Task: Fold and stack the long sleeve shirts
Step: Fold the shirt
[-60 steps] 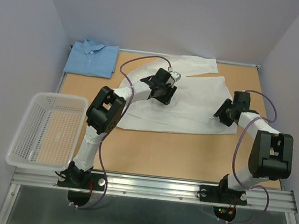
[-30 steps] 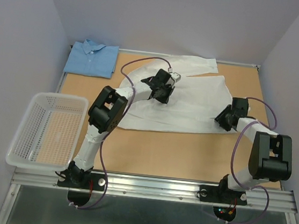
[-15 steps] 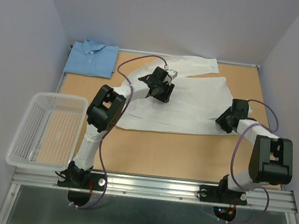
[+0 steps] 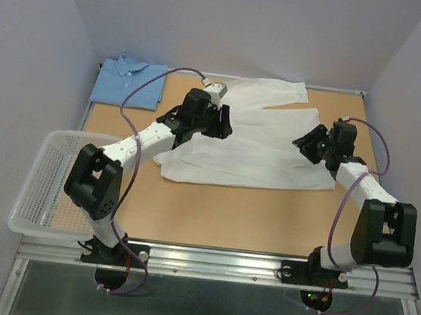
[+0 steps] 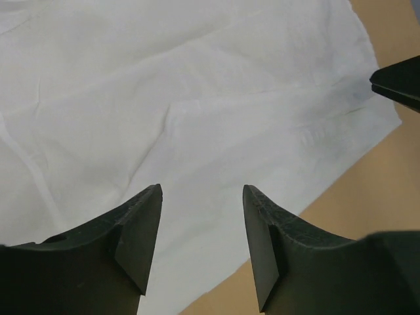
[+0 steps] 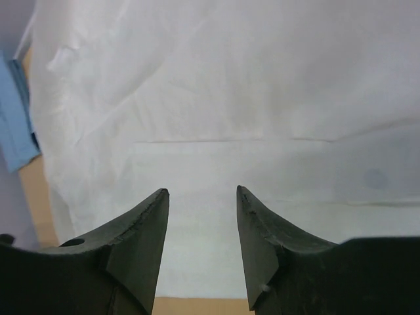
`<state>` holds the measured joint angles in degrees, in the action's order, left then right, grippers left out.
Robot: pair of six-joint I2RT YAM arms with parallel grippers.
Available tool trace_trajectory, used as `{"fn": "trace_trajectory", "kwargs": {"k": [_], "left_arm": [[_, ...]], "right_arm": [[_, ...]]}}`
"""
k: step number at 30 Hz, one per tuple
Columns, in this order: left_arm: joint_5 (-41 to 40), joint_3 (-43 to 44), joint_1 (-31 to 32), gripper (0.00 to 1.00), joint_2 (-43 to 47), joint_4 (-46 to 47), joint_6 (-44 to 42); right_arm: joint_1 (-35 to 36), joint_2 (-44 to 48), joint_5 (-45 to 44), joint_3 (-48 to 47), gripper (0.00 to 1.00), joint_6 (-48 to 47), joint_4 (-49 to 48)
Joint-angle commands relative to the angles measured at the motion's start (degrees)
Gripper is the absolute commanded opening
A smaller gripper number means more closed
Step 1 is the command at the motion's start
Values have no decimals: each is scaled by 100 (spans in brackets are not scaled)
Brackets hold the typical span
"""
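White shirt (image 4: 250,143) flat on table (image 4: 264,217), blue shirt (image 4: 131,82) far left

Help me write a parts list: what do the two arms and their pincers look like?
The left arm and right arm have white-wrapped links between bulky black joint housings, each trailed by a looping purple cable. The left pincer and right pincer each carry two matte black, tapered fingers.

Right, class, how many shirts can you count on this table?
2. The light blue shirt lies folded at the far left corner; the white shirt is spread out in the middle. None appears hidden.
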<state>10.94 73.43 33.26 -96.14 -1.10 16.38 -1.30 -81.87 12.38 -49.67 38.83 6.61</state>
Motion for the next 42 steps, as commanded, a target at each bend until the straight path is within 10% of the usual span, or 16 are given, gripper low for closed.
{"fn": "trace_trajectory", "kwargs": {"k": [1,6,18,28,42], "left_arm": [[312,-705,-82,59,-238,566,549],[452,-1286,-494,53,-563,1165,945],[198,-2262,-1137,51,-353,972,1570],[-566,-1973,-953,68,1061,-292,832],[-479,-2517,-794,65,570,-759,963]], "right_arm": [[286,-531,1380,89,51,687,-1599],[350,-1242,1224,764,51,1408,-3321],[-502,-1333,897,1908,50,1383,-3913],[-372,-225,-296,116,50,-929,-146],[1334,-1051,-1985,-219,51,-1721,1649]]}}
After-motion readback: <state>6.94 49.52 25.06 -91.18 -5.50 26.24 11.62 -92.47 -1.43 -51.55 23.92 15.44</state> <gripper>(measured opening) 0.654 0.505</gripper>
